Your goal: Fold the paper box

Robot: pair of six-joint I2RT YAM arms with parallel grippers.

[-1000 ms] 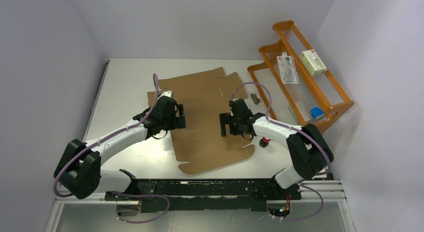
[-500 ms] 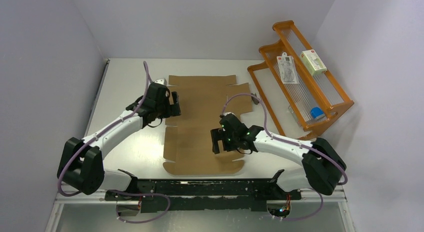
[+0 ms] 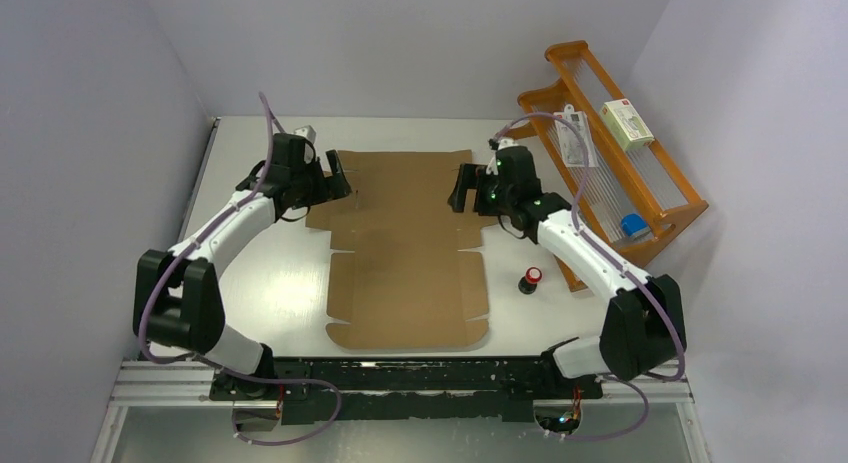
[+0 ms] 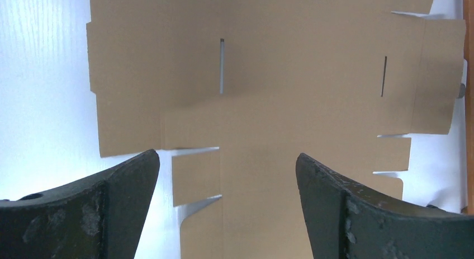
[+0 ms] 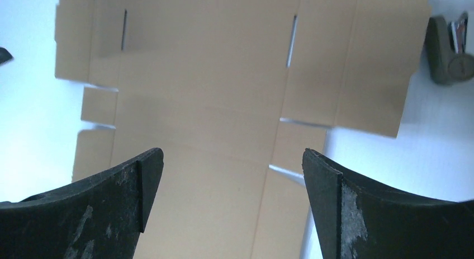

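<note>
Box (image 3: 405, 243): flat, unfolded sheet on the counter (image 3: 260, 283), left of the rack (image 3: 610, 153) and just clear of it. Its long axis runs at an angle to the rack's length, from the arm bases toward the back wall. No flap looks raised yet, so I judge the folding as not begun.

Left arm (image 3: 230, 223): jaws over the far corner of the sheet on the side away from the rack. Spread wide, holding nothing.

Right arm (image 3: 580, 248): jaws over the far corner on the rack side. Also spread wide and empty.

Both wrist views look down on bare cardboard with slits between the fingers. The jaws hang above the sheet, not touching it.

Key relation: the two sets of jaws face each other across the short axis at the far end, with the side flaps directly below each. Each arm is nearest its own flap, and the sheet's near end is well away from both.

Red-topped bottle (image 3: 530, 279): between the sheet and the rack's near end. It sits near the right arm's path, so a snag is possible.
</note>
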